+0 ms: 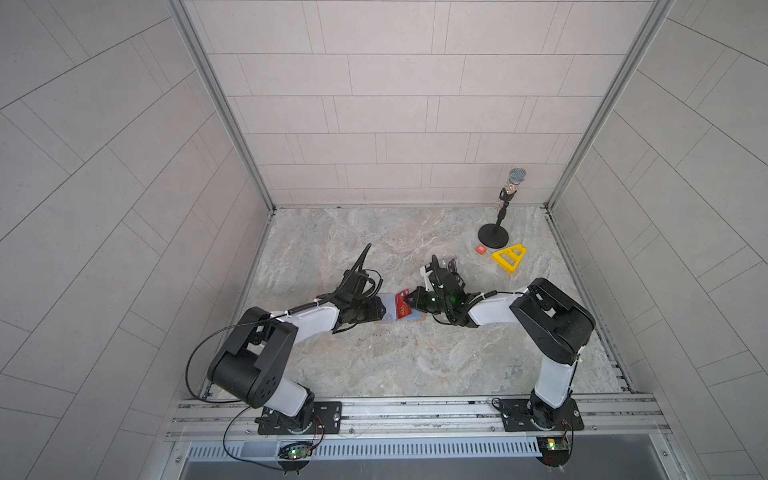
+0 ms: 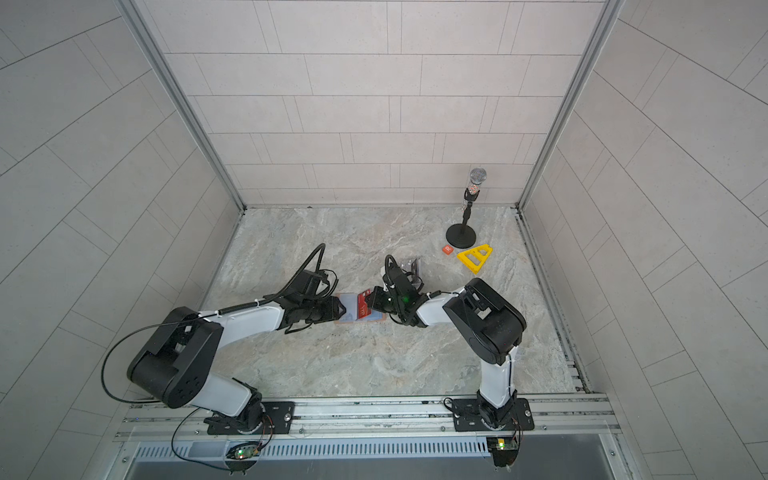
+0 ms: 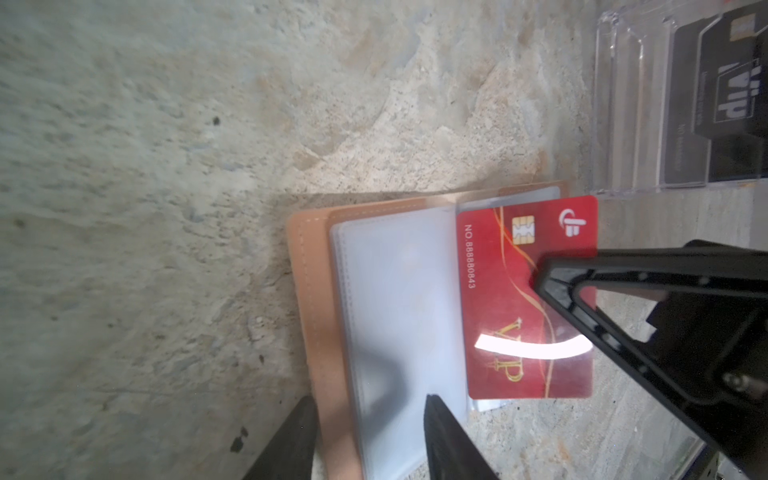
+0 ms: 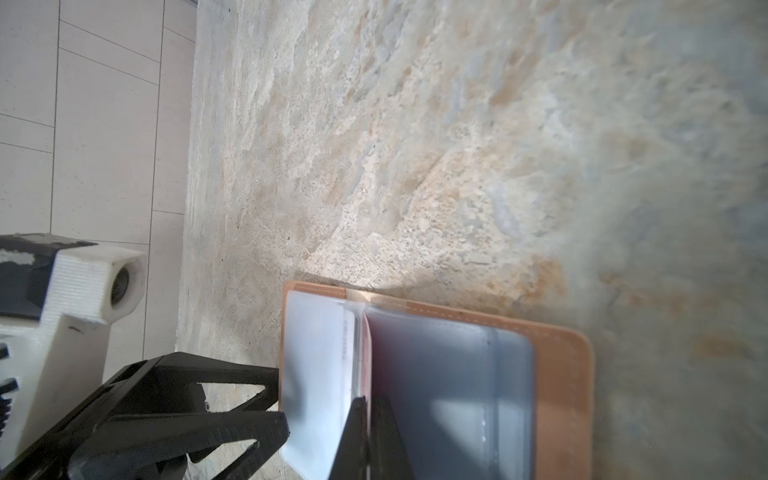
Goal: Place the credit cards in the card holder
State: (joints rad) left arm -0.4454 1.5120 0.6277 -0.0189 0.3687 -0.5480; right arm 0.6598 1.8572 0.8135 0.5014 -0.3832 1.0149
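Observation:
The tan-pink card holder (image 1: 420,320) (image 3: 316,291) (image 4: 561,374) lies open on the marble floor between both arms, its clear sleeves facing up. My right gripper (image 1: 409,297) (image 4: 370,399) is shut on a dark red credit card (image 1: 403,309) (image 2: 365,308) (image 3: 498,291). It holds the card over the holder's right half, with one card edge near the spine and the opposite edge jutting past the leather. My left gripper (image 1: 377,310) (image 3: 370,399) has its jaws apart at the holder's left half. One tip is over the sleeves and one is beside the leather edge.
A clear plastic box (image 1: 451,264) (image 3: 631,104) holding black cards (image 3: 731,104) sits just beyond the right gripper. Further right are an orange tile (image 1: 481,249), a yellow triangular frame (image 1: 509,258) and a microphone stand (image 1: 493,237). Tiled walls close three sides.

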